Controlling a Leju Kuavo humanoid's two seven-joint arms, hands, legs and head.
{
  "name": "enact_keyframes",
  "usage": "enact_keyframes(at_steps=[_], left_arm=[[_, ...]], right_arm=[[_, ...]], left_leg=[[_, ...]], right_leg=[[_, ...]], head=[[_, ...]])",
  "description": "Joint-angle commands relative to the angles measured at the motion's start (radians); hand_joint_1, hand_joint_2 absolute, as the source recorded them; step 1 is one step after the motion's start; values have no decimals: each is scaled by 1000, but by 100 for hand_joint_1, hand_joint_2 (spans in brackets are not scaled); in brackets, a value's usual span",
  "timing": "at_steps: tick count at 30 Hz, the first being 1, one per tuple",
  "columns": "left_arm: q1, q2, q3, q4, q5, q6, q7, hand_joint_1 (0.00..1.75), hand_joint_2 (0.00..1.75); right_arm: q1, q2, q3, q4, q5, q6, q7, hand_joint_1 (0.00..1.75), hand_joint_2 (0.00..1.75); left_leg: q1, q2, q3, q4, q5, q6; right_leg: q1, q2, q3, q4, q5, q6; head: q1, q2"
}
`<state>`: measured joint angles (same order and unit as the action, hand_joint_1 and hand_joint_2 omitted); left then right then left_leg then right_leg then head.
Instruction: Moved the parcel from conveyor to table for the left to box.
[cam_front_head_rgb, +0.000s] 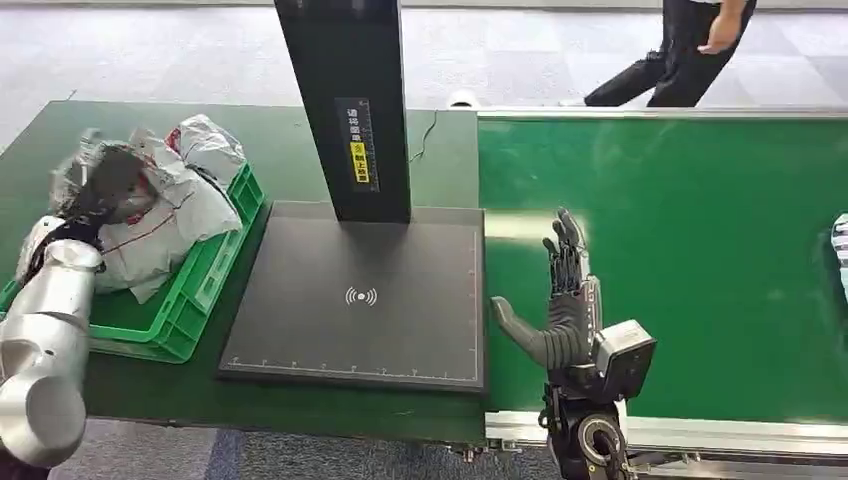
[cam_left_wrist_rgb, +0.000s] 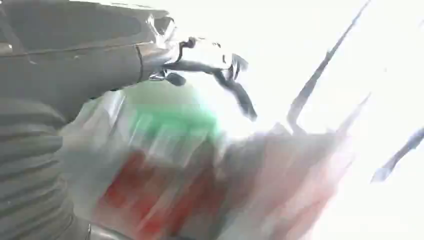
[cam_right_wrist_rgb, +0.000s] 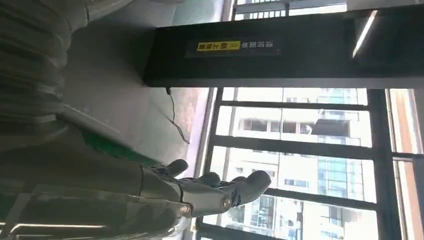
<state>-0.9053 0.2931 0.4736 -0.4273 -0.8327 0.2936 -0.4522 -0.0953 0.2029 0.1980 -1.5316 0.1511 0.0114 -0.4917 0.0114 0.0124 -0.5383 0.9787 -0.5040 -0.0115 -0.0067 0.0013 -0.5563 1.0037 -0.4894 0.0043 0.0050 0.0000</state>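
Several white and clear bagged parcels (cam_front_head_rgb: 175, 205) lie heaped in the green crate (cam_front_head_rgb: 205, 285) at the left of the table. My left hand (cam_front_head_rgb: 105, 185) is over that heap, blurred. In the left wrist view its fingers (cam_left_wrist_rgb: 235, 82) stretch out straight above a blurred parcel (cam_left_wrist_rgb: 170, 165) with red print, and nothing is clasped between them. My right hand (cam_front_head_rgb: 565, 300) stands open over the left end of the green conveyor (cam_front_head_rgb: 700, 250), fingers spread and empty; the right wrist view shows the hand (cam_right_wrist_rgb: 200, 192) the same way. Another striped parcel (cam_front_head_rgb: 840, 250) peeks in at the conveyor's right edge.
A black scanner pad (cam_front_head_rgb: 360, 300) lies on the table between crate and conveyor, with a black post (cam_front_head_rgb: 345, 100) rising from its back edge. A person in dark clothes (cam_front_head_rgb: 690, 50) walks beyond the conveyor's far side. The conveyor's metal rail (cam_front_head_rgb: 700, 430) runs along its near edge.
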Motion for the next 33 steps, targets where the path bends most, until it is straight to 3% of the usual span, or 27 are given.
enact_keyframes(at_steps=[1,4,6,8,10,12,13,17,21,28,30,33], left_arm=[[119,-141,53,-563,509,154,-78,0,175],[203,-154,-15,-739,653,160,-115,0,175],[402,-219,-131,-1029,819,63,-107,0,175],[513,-260,-218,-1143,867,78,-119,0,175],[566,-253,-285,-1171,892,31,-124,0,175],[733,-311,-457,-1228,853,-109,-137,0,175],[756,-322,-481,-1226,848,-120,-137,0,175],[934,-444,-699,-1006,843,-180,-187,0,175],[927,-488,-745,-825,855,-165,-246,0,175],[925,-474,-732,-842,861,-172,-243,0,175],[927,-481,-722,-834,926,-269,-221,0,175],[925,-465,-735,-827,850,-262,-233,0,175]], right_arm=[[-25,-11,27,48,-15,-43,5,0,175],[-27,-19,32,56,-23,-56,0,0,175],[-15,-33,33,55,-36,-87,-12,0,175],[-12,-41,33,56,-42,-93,-13,0,175],[-13,-41,30,59,-47,-99,-13,0,175],[-11,-48,21,72,-55,-107,-1,0,175],[-11,-51,21,76,-57,-105,2,0,175],[15,-55,0,151,-78,-88,31,0,175],[40,-50,-12,196,-76,-79,11,0,175],[43,-47,-14,191,-77,-77,8,0,175],[66,-55,-9,190,-75,-72,12,0,175],[87,-66,5,221,-76,-57,-5,0,175]], left_leg=[[1,-1,0,0,1,0],[1,-3,0,-1,1,0],[1,-3,1,-1,1,1],[0,-2,3,-3,1,1],[-1,-4,4,-4,1,2],[-2,-3,3,-3,0,1],[-2,-3,4,-4,1,2],[-6,-7,8,-6,0,3],[-5,-3,8,-5,-1,3],[-3,-4,3,-2,-2,3],[-2,-4,4,-3,-2,3],[-2,-5,4,-3,-2,3]], right_leg=[[1,-1,1,-1,0,0],[1,-2,1,-2,1,0],[1,-1,1,-2,1,0],[0,-1,3,-4,1,1],[-1,-3,4,-5,1,1],[-2,-2,3,-4,0,1],[-1,-2,5,-5,1,1],[-6,-6,9,-8,0,2],[-5,-3,8,-8,0,2],[-3,-2,3,-5,0,1],[-3,-2,4,-5,0,1],[-2,-4,5,-6,0,1]], head=[[0,0],[0,0],[0,0],[0,0],[0,0],[0,0],[0,0],[-1,0],[-2,0],[-2,0],[-2,0],[-2,0]])
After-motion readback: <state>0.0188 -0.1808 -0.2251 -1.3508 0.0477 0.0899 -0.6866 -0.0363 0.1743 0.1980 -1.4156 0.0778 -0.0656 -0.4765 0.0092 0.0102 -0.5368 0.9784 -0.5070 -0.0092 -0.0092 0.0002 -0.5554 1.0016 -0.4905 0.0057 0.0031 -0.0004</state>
